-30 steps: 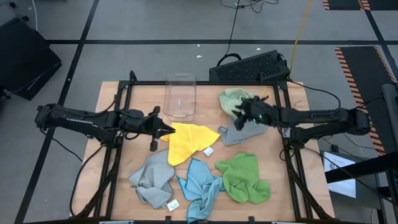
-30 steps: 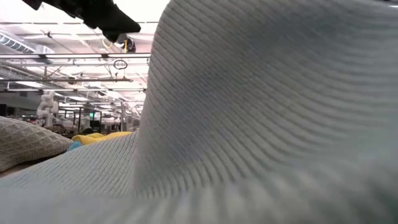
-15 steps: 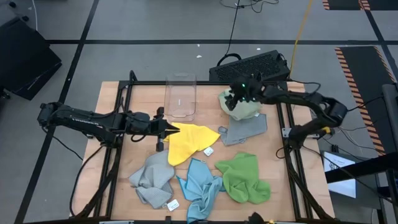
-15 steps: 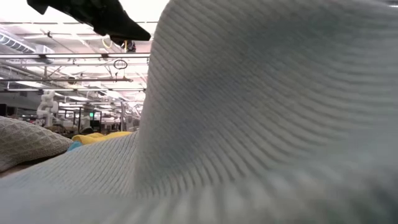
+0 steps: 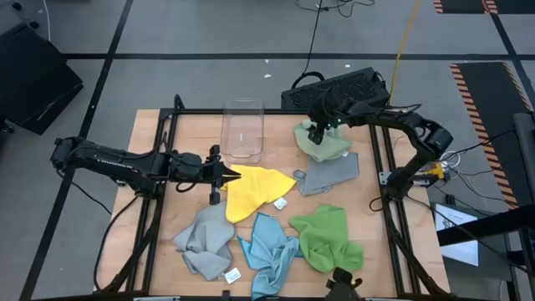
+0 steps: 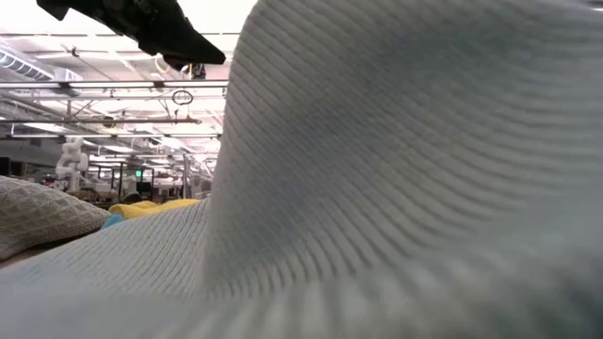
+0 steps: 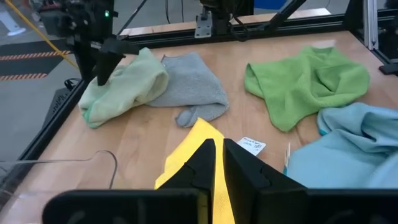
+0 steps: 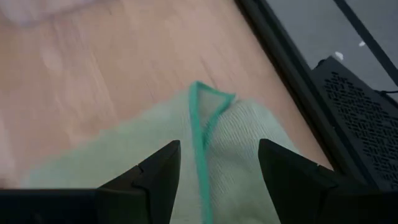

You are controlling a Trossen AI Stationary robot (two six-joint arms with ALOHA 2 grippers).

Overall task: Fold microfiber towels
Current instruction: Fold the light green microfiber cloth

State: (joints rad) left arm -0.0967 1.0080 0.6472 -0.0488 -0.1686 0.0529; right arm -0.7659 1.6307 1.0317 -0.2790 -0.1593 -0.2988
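Six soft square microfiber towels are lying unfolded on the wooden surface [image 5: 159, 251]. Taking the surface centre as the dial in the high view: the pale green towel [image 5: 323, 140] is being seen at 1 o'clock, the flat grey towel [image 5: 328, 176] just beside it at 2 o'clock, the bright green towel [image 5: 328, 240] at 5 o'clock, the light blue towel [image 5: 269, 249] at 6 o'clock, the crumpled grey towel [image 5: 205, 240] at 7 o'clock, and the yellow towel [image 5: 251, 191] near the centre. A clear plastic bin [image 5: 242, 128] is standing at 12 o'clock.

The right hand [image 8: 217, 165] is being held directly above the pale green towel, fingers spread. In the right wrist view a darker green hemmed corner [image 8: 208, 99] is pointing out ahead between the two fingers; the hem line is running roughly along the hand's reach, so the spread fingers are straddling it.

The left hand [image 7: 217, 163] is being kept well up at 9 o'clock of the yellow towel, fingers pressed together; its tips are over that towel's near edge, and whether cloth is pinched cannot be told.

Judgement: the right arm is by far the nearer to the pale green towel; the coming move is probably depending on the hand being lowered onto that corner.

The low view is being blocked by pale cloth close to the lens.
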